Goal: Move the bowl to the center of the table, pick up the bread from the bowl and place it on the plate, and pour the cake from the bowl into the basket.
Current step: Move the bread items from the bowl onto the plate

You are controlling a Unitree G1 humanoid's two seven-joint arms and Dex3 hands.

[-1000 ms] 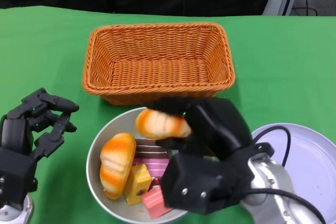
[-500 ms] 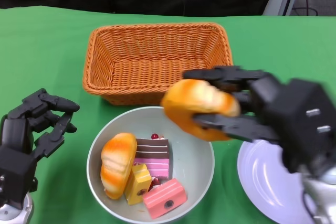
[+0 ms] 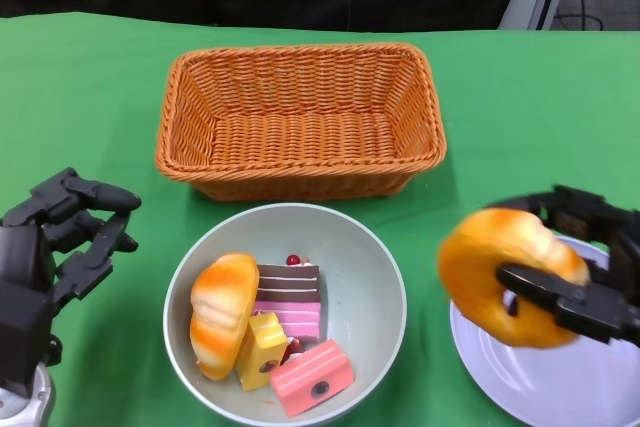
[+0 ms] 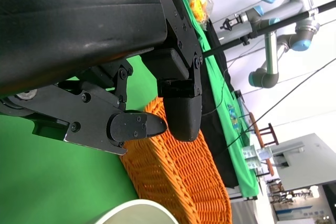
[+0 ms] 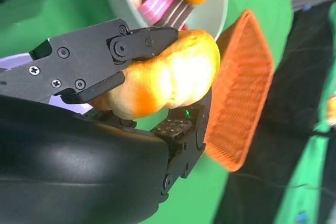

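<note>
One glossy, rounded bread roll [image 3: 505, 275] sits pinched in our right hand [image 3: 585, 282] above the smooth pale plate [image 3: 545, 382], while our left hand [image 3: 55, 247] hangs closed beside the round grey bowl [image 3: 375, 277].

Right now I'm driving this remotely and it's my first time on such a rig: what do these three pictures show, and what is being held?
You are seeing a humanoid robot's view. The head view looks down on a green table; the other two come from cameras behind each wrist. On the table: a wicker basket, a bowl holding one bread roll and cake slices, and a plate. The right hand holds a second bread in its fingers above the plate's edge. The left hand is empty, beside the bowl.
</note>
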